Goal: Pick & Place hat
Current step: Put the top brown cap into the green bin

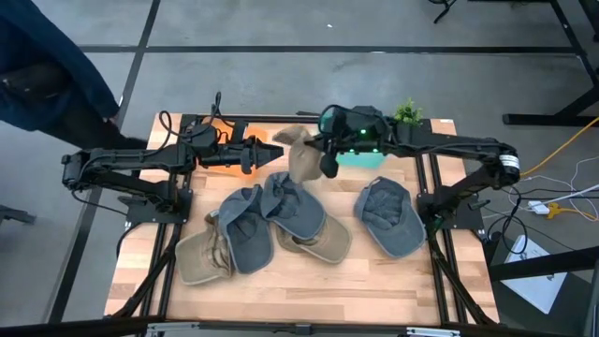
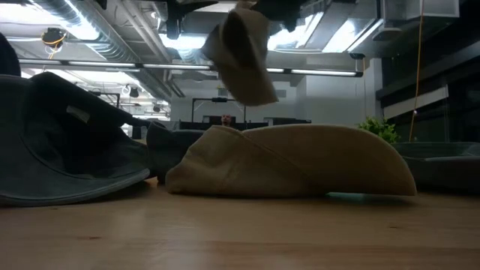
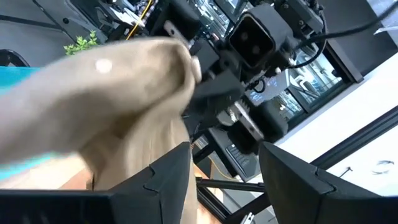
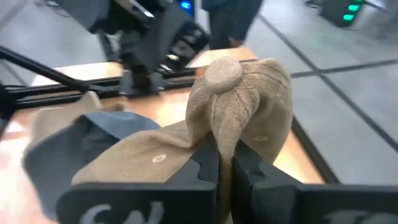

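A tan hat (image 1: 299,157) hangs in the air over the far middle of the table, with my right gripper (image 1: 327,164) shut on it. In the low view the tan hat (image 2: 244,56) dangles high above the other hats. In the right wrist view its crown and top button (image 4: 224,73) face the camera. My left gripper (image 1: 272,150) stands open just left of the hat, pointing level toward the table's right. Nothing lies between its fingers (image 3: 177,168), and the hat (image 3: 118,106) sits beside one of them. My right gripper (image 4: 225,152) pinches a raised fold of the hat's crown (image 4: 225,121), just below the top button, between its two fingers. The fingers come from the table's right, slanting a little down. The hat is lifted clear of the table and droops below the fingers.
Several more hats lie on the table: grey ones (image 1: 388,217) (image 1: 248,225) (image 1: 290,201) and tan ones (image 1: 320,241) (image 1: 201,257). A teal box (image 1: 360,157) and a small plant (image 1: 407,112) stand at the far edge, with an orange thing (image 1: 225,154) under the left arm.
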Controlling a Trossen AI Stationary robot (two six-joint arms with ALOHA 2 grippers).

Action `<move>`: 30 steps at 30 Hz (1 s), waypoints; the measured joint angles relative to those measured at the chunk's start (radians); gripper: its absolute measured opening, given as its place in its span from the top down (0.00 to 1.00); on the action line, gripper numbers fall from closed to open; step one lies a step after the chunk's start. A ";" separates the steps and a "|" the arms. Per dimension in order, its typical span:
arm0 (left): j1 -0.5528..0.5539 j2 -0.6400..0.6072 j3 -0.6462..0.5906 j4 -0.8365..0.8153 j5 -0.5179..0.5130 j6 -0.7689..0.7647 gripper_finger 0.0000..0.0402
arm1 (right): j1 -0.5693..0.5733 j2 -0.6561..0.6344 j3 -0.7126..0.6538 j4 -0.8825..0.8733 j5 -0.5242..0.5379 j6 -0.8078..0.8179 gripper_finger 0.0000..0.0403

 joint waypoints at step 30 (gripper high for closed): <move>0.000 0.000 0.000 -0.031 -0.009 0.046 0.54 | -0.204 -0.089 -0.132 -0.471 0.380 -0.140 0.95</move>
